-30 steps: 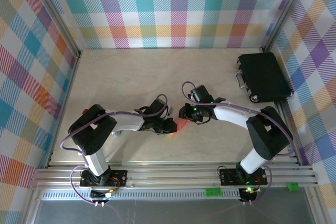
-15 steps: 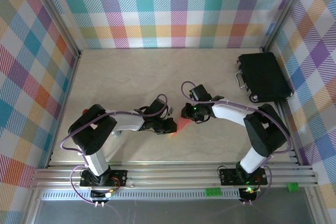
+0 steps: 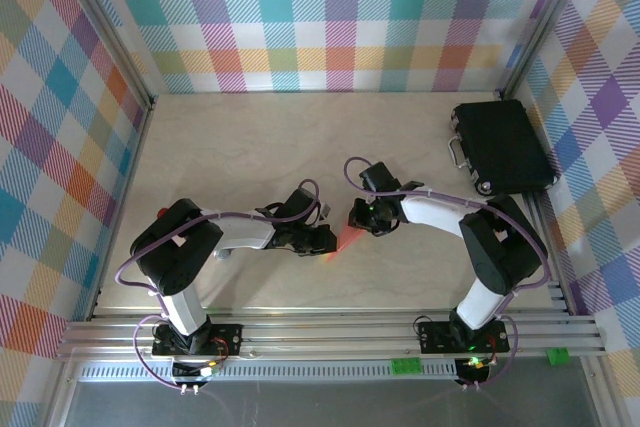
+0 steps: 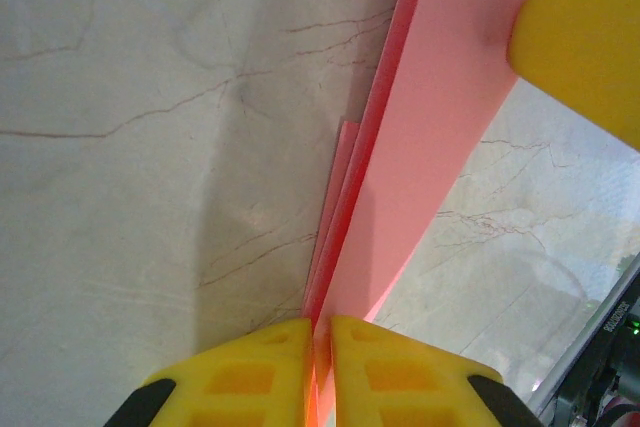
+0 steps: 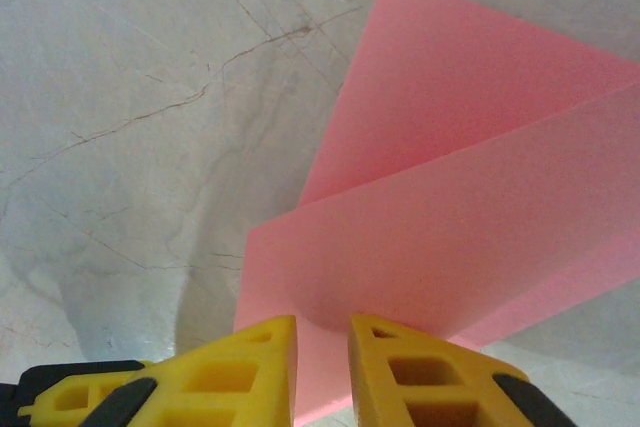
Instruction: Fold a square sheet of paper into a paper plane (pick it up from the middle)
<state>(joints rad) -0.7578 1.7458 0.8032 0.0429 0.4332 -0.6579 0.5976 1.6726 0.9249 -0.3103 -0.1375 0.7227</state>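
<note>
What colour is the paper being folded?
The paper is plain salmon pink; right wrist view shows it best.

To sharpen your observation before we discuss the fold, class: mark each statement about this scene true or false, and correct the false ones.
1. The left gripper is shut on an edge of the pink paper. True.
2. The black case sits beside the left arm's base. False: it lies at the far right corner of the table, apart from both grippers.
3. The pink paper lies flat and unfolded. False: it is folded into layers and held by both grippers.
4. The right gripper is closed on the pink paper too. True.
</note>
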